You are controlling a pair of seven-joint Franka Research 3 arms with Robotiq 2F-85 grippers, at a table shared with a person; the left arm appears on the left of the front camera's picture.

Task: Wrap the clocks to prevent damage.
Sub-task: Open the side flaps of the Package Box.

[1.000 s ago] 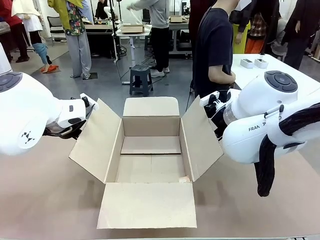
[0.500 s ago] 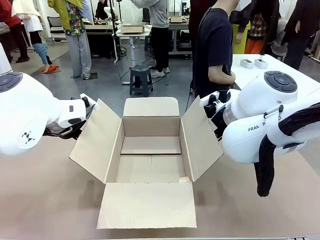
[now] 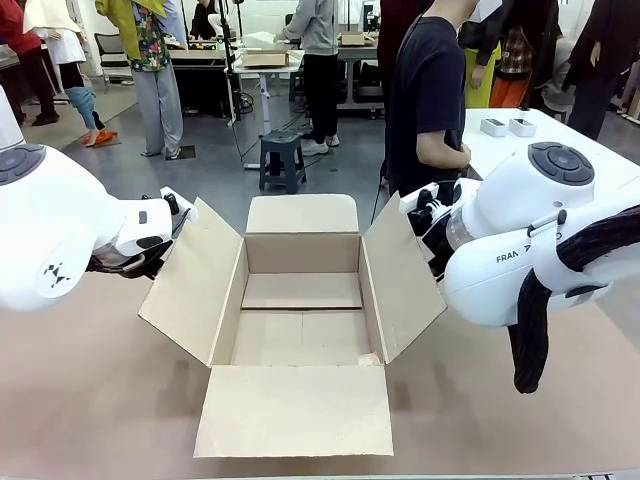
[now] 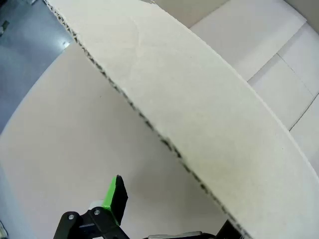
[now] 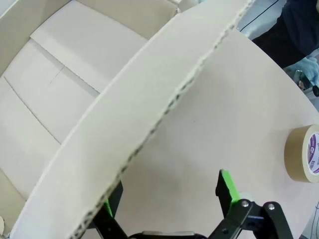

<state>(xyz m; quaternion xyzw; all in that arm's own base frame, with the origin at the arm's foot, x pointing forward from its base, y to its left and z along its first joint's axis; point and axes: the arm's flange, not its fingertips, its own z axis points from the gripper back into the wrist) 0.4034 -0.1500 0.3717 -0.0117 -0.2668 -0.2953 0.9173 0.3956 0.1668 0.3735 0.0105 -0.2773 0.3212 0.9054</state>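
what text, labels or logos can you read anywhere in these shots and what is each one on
"FRAN": on the right arm, front view; the rest of the word is hidden behind the black cable.
Purple print on the tape roll, right wrist view: too small and blurred to read.
Small black mark on the left arm: a logo, no legible letters.
Cardboard box: no print visible.

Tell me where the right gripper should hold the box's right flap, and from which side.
Grip the right flap at its free upper edge, coming from outside the box. It is a thin sheet leaning outward, so the open jaws of the right gripper can straddle it.
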